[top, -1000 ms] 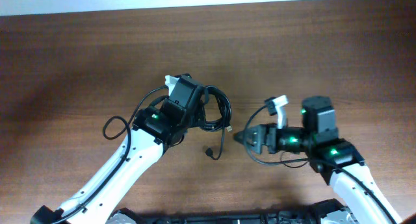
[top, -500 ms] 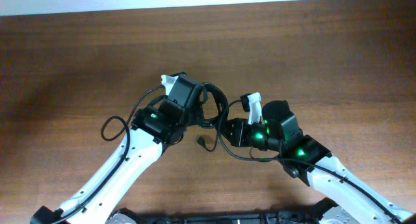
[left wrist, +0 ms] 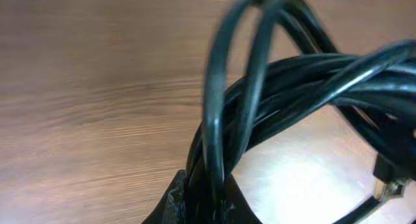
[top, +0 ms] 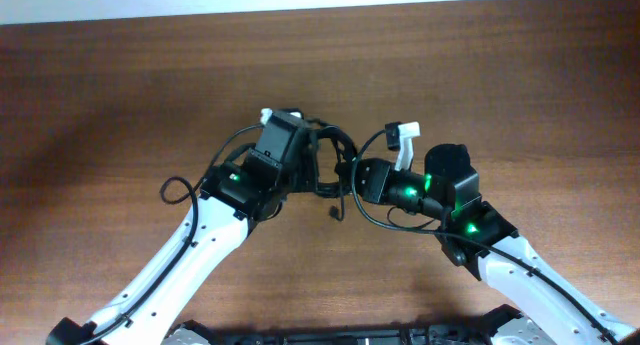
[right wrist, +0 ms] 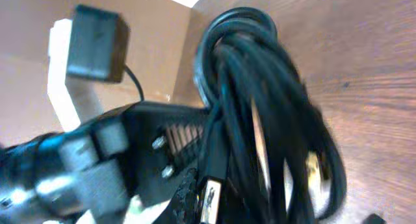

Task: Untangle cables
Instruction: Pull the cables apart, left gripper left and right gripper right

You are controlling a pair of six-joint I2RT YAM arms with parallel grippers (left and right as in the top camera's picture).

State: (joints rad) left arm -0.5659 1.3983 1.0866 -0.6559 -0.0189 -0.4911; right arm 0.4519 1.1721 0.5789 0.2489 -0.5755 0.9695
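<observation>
Meeting at the middle of the wooden table, both claws pinch one tangled bundle of black cables: left gripper clamped on its left side, right gripper closed on its right.

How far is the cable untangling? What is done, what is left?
Done: nothing is separated; the cables form one tangled bundle. In hand: the left gripper is clamped on the bundle, and the right gripper is shut at its other side, seemingly on a strand. Left: pulling every cord apart.
</observation>
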